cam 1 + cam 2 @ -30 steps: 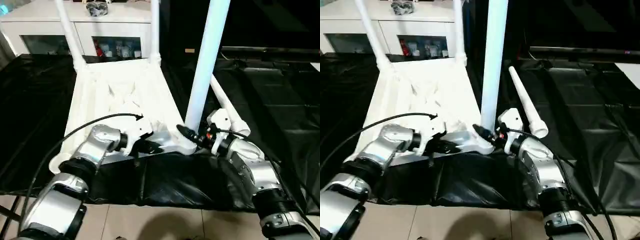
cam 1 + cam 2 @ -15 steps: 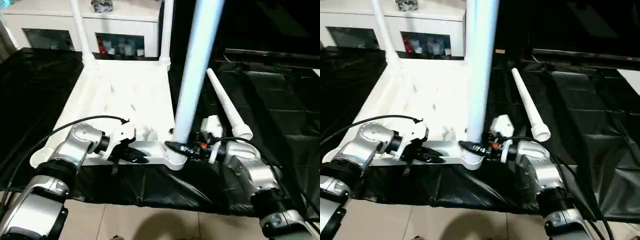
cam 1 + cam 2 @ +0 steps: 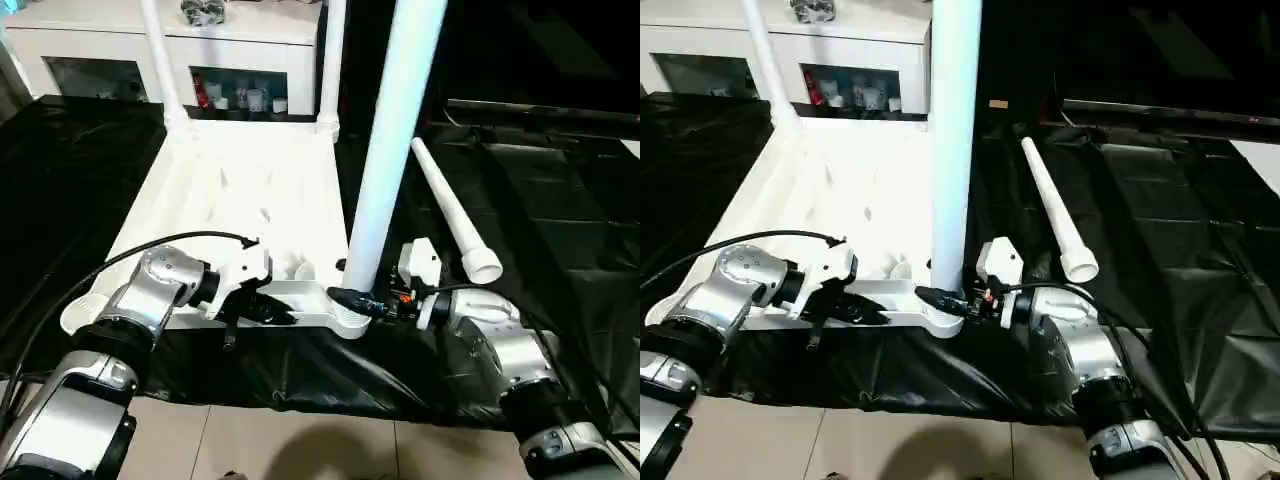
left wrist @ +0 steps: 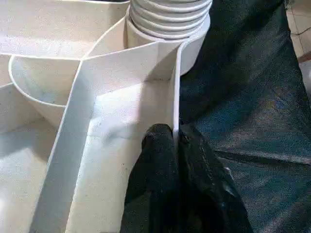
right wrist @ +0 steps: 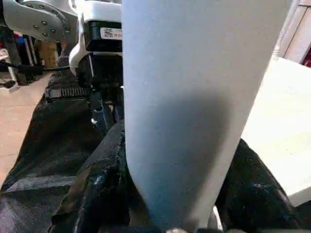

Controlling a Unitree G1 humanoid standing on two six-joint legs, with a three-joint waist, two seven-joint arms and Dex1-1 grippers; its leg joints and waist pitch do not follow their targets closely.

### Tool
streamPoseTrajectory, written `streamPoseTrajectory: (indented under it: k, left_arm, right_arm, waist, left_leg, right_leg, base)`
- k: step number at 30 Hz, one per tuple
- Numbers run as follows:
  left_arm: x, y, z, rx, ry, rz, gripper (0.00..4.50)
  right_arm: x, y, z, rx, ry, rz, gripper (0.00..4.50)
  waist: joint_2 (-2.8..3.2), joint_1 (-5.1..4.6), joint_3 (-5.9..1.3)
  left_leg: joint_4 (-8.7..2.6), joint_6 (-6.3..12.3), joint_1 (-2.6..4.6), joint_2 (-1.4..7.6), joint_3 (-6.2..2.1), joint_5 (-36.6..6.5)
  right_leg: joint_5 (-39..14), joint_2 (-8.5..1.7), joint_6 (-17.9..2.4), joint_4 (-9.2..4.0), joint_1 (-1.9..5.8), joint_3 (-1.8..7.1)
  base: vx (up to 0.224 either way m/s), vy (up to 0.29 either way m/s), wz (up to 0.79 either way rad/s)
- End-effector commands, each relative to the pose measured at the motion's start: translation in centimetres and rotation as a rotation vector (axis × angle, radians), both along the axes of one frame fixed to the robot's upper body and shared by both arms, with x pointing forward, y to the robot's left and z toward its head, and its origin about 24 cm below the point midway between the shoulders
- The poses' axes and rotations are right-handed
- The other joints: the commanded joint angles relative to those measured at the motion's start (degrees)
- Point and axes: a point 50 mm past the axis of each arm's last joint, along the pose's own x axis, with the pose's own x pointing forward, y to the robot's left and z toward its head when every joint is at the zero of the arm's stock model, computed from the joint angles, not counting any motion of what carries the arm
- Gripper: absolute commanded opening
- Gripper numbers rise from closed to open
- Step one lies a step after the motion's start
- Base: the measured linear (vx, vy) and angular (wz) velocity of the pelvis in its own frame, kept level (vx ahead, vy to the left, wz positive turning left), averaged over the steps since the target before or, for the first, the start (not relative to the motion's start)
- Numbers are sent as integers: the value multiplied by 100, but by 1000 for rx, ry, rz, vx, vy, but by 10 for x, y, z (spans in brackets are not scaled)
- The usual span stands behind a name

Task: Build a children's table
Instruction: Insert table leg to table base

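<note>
Two grips matter: with the left gripper (image 3: 272,312) pinching the tabletop (image 3: 235,195) rim at lower centre, the right gripper (image 3: 362,300) clasping the upright leg (image 3: 390,150) should twist it squarely into its corner socket.

tabletop (image 3: 240,190): white plastic, plain
upright leg (image 3: 392,130): white with a pale blue tint
loose leg (image 3: 452,215): white
left gripper (image 4: 176,141): black fingers
right gripper (image 3: 940,297): black fingers
forearms (image 3: 150,300): silver, black joints
floor sheet (image 3: 560,210): glossy black
cabinet (image 3: 150,40): white
floor tiles (image 3: 300,450): beige
</note>
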Motion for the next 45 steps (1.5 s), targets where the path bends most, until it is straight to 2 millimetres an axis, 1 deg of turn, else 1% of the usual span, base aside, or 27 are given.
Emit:
streamPoseTrajectory:
  k: [1,7,8,9,12,13,14,15,16,17,18,19,20,21,22,23,24,25,26,27,29,34,38,40,43,44,45]
  left_arm:
    - [10,-2,13,-13,-60,28,0]
    - [14,-6,14,-12,-72,75,0]
    - [23,-13,15,-17,-99,191,0]
    - [23,-13,15,-17,-99,191,0]
    - [27,-17,15,-24,-114,253,0]
    - [36,-34,17,-48,-147,382,0]
    - [36,-34,17,-48,-147,382,0]
    - [40,-45,17,-56,-168,446,0]
    - [41,-52,17,-64,-173,478,0]
    - [42,-58,17,-74,-173,504,0]
    - [43,-60,17,-68,-183,518,0]
    - [44,-64,16,-50,-203,531,0]
    - [44,-65,15,-36,-216,532,0]
    - [44,-65,15,-36,-216,532,0]
    - [43,-67,14,-40,-213,526,0]
    - [42,-69,14,-42,-210,526,0]
    - [42,-69,14,-44,-207,526,0]
    - [41,-71,13,-45,-204,522,0]
    - [40,-71,13,-47,-201,512,0]
    - [40,-71,13,-43,-202,509,0]
    - [39,-70,12,-36,-202,498,0]
    - [36,-69,10,-26,-206,489,0]
    - [35,-66,9,-23,-206,478,0]
    - [34,-66,9,-23,-206,477,0]
    - [34,-65,10,-23,-207,470,0]
    - [33,-64,10,-24,-208,468,0]
    - [33,-64,10,-25,-208,467,0]
  right_arm:
    - [-14,-3,-34,-107,136,15,188]
    - [-1,-6,-36,-104,139,-140,188]
    - [10,-8,-38,-98,150,-306,188]
    - [10,-8,-38,-98,150,-306,188]
    - [15,-8,-40,-106,154,-385,188]
    - [25,-2,-44,-117,184,-543,188]
    - [25,-2,-44,-117,184,-543,188]
    - [31,1,-45,-131,197,-633,188]
    - [34,4,-46,-128,216,-684,188]
    - [37,6,-46,-124,236,-725,188]
    - [38,7,-47,-129,243,-743,188]
    - [39,10,-47,-136,251,-763,188]
    - [40,11,-48,-142,249,-767,188]
    - [40,11,-48,-142,249,-767,188]
    - [41,13,-48,-134,262,-784,188]
    - [41,14,-48,-130,267,-794,188]
    - [42,15,-48,-127,271,-801,188]
    - [42,16,-49,-119,283,-814,188]
    - [42,17,-49,-107,296,-818,188]
    - [42,19,-49,-102,303,-823,188]
    - [43,21,-48,-101,304,-813,188]
    - [45,27,-47,-112,296,-787,188]
    - [46,32,-44,-132,292,-726,188]
    - [46,33,-44,-137,288,-710,188]
    - [46,36,-41,-146,257,-668,188]
    - [48,38,-37,-127,249,-648,223]
    - [49,38,-35,-117,240,-640,223]
  waist:
    - [43,-19,-281]
    - [49,-59,-258]
    - [51,-87,-252]
    - [59,-103,-242]
    - [93,-206,-246]
    - [67,-278,-231]
    - [99,-292,-234]
    - [109,-318,-215]
    - [154,-389,-186]
    - [162,-411,-171]
    - [217,-398,-154]
    - [237,-66,-115]
    - [145,13,-133]
    - [-189,-83,-198]
    - [-290,-44,-166]
    - [-247,23,-206]
    - [-119,122,-299]
    - [-42,136,-340]
    - [-38,36,-331]
    - [-39,14,-306]
    - [-37,-18,-307]
    - [-41,-55,-285]
    - [-47,-74,-291]
    - [-47,-86,-299]
    - [-58,-104,-288]
    - [-58,-107,-289]
    - [-59,-112,-287]
  left_leg:
    - [-481,2,132,130,-82,-2694]
    - [-473,-58,144,118,-111,-2918]
    - [-468,-97,154,108,-133,-2975]
    - [-470,-126,155,109,-140,-3011]
    - [-498,-105,126,103,-194,-3259]
    - [-516,-130,151,145,-205,-3390]
    - [-511,-162,153,136,-237,-3490]
    - [-494,-136,233,132,-228,-3739]
    - [-540,-166,248,180,-259,-4041]
    - [-615,-177,226,227,-285,-4274]
    - [-729,-201,163,299,-307,-4558]
    - [-1336,-198,-284,554,-170,-5179]
    - [-1297,-102,-92,493,-39,-4937]
    - [-345,-186,511,13,-40,-3694]
    - [268,83,406,-133,-40,-1979]
    - [117,152,87,-85,-121,-1357]
    - [-307,42,-186,29,-191,-739]
    - [-400,18,-73,92,-190,-784]
    - [-447,7,-62,111,-183,-954]
    - [-464,16,8,111,-145,-1467]
    - [-459,19,11,73,-134,-1903]
    - [-482,7,28,84,-157,-2207]
    - [-500,5,22,88,-166,-2198]
    - [-522,50,14,98,-150,-2029]
    - [-519,68,16,97,-141,-2066]
    - [-516,73,19,99,-138,-2073]
    - [-507,86,27,97,-132,-2087]
  right_leg:
    - [-3337,-369,-799,-604,115,215]
    - [-3702,-384,-710,-643,93,176]
    - [-3937,-390,-600,-673,93,134]
    - [-3991,-387,-576,-679,84,115]
    - [-3965,-378,-417,-769,178,-48]
    - [-3815,-397,-495,-762,173,-113]
    - [-3810,-399,-466,-769,189,-170]
    - [-3827,-371,-378,-858,160,-277]
    - [-3674,-377,-358,-855,210,-392]
    - [-3504,-342,-347,-827,272,-442]
    - [-3165,-303,-390,-666,372,-445]
    - [-1437,-171,-495,550,741,-156]
    - [-1406,-171,-448,525,543,14]
    - [-4366,-541,-268,-564,-150,199]
    - [-6160,-882,-4,-976,-146,291]
    - [-5973,-953,-20,-837,203,396]
    - [-4396,-694,-176,-538,438,269]
    - [-3463,-552,-334,-473,330,210]
    - [-2090,-375,-716,-322,295,175]
    - [-1948,-356,-979,-342,256,172]
    - [-2363,-389,-1057,-394,283,156]
    - [-3052,-419,-807,-502,238,141]
    - [-3132,-432,-746,-527,246,133]
    - [-2808,-419,-824,-520,259,137]
    - [-2818,-424,-887,-514,255,140]
    - [-2833,-429,-891,-519,251,142]
    - [-2879,-435,-893,-531,243,145]
  base:
    - [0,0,0]
    - [0,0,0]
    - [0,0,0]
    - [0,0,0]
    - [0,0,0]
    - [0,0,0]
    - [0,0,0]
    - [0,0,0]
    - [0,0,0]
    - [0,0,0]
    - [-79,29,-8]
    - [-59,6,-4]
    - [0,0,0]
    - [77,-122,14]
    - [137,-138,-9]
    - [121,-93,-25]
    - [89,-29,-30]
    - [0,0,0]
    - [0,0,0]
    - [0,0,0]
    - [0,0,0]
    - [0,0,0]
    - [0,0,0]
    - [0,0,0]
    - [0,0,0]
    - [0,0,0]
    - [0,0,0]
